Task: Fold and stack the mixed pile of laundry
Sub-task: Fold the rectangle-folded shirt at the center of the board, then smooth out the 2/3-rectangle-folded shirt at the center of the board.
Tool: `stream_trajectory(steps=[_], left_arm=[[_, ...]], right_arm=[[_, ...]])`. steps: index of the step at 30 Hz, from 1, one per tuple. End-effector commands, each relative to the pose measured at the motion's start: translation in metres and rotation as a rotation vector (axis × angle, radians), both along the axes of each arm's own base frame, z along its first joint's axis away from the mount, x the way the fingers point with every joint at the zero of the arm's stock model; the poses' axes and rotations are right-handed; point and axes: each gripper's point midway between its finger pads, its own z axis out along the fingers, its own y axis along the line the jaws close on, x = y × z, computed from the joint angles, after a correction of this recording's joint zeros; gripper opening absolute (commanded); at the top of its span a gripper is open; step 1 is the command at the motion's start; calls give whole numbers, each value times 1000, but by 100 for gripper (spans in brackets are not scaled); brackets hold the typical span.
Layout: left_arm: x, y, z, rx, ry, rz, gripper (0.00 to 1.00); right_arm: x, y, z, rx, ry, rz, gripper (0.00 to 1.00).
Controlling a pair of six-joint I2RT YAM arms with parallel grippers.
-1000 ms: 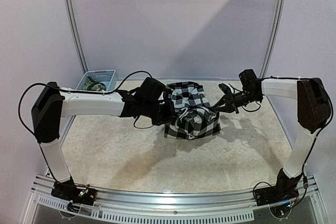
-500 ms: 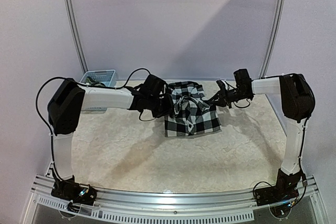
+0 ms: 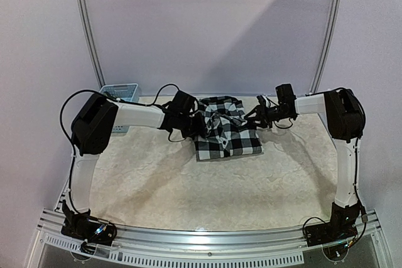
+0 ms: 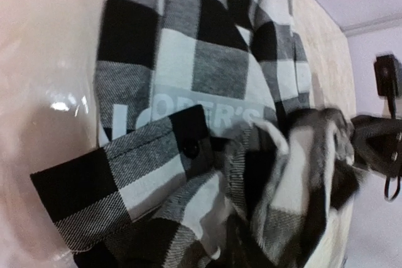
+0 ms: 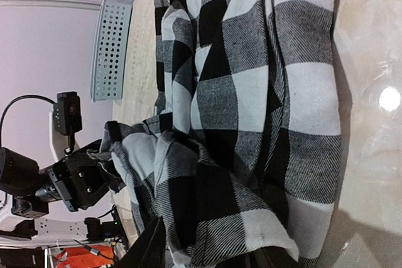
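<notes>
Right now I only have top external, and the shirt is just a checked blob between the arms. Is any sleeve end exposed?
Observer: Yes. The left wrist view shows a sleeve cuff of the checked shirt lying across the front, with its black button facing the camera.
Operator: Anything printed there?
Observer: White lettering on a grey band runs across the cloth just above that cuff. The cuff covers part of it.
Operator: Is the right side gripping cloth?
Observer: I cannot tell. In the left wrist view, bunched fabric reaches up to the right gripper, but its jaws are not visible.
</notes>
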Motion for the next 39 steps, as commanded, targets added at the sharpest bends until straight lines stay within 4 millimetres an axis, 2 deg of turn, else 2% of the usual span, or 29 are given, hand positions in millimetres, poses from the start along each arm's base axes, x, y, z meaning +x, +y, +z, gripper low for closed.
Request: stream_trajectory(steps=[1,2,3,4,5,6,7,8,12,16,20,25,28,31,35,36,37,39], left_arm=[[32,3,35,-18,-138,-21,45],[34,4,43,-20,-156,-34,58],[34,7,51,-18,-173,-43,61],[33,12,69,-13,-211,-48,63],[31,20,80,10,-244,-43,67],[28,29,86,39,-263,-33,75],[24,37,92,65,-277,-27,94],[20,44,94,94,-280,-22,99],[-3,52,93,137,-267,-52,99],[-12,49,84,215,-269,-64,100],[-16,16,78,128,-228,-172,100],[-20,-11,63,40,-123,-249,90],[-11,-21,56,7,-90,-264,84],[5,-26,39,-26,-22,-264,77],[40,-25,12,-72,20,-224,75],[48,-25,15,-77,13,-216,74],[56,-23,3,-71,27,-208,74],[71,-20,-3,-71,26,-189,74]], right_arm=[[30,-17,7,27,-71,-50,52],[32,-23,12,37,-76,-61,56],[31,-30,19,45,-89,-73,59],[30,-38,25,55,-102,-87,60],[27,-46,40,62,-121,-100,61],[25,-53,46,61,-125,-112,61],[22,-60,54,54,-131,-123,62],[18,-66,65,37,-158,-123,62],[1,-73,74,-56,-240,-80,63],[-11,-69,72,-41,-244,-41,60],[-18,-51,67,2,-203,17,49],[-35,-10,75,48,-233,163,38],[-41,10,67,58,-226,219,33],[-40,21,50,83,-180,232,29],[-38,25,20,97,-59,204,25],[-38,25,9,87,-36,199,25],[-39,25,4,78,-25,197,25],[-39,24,-8,54,-9,195,25]])
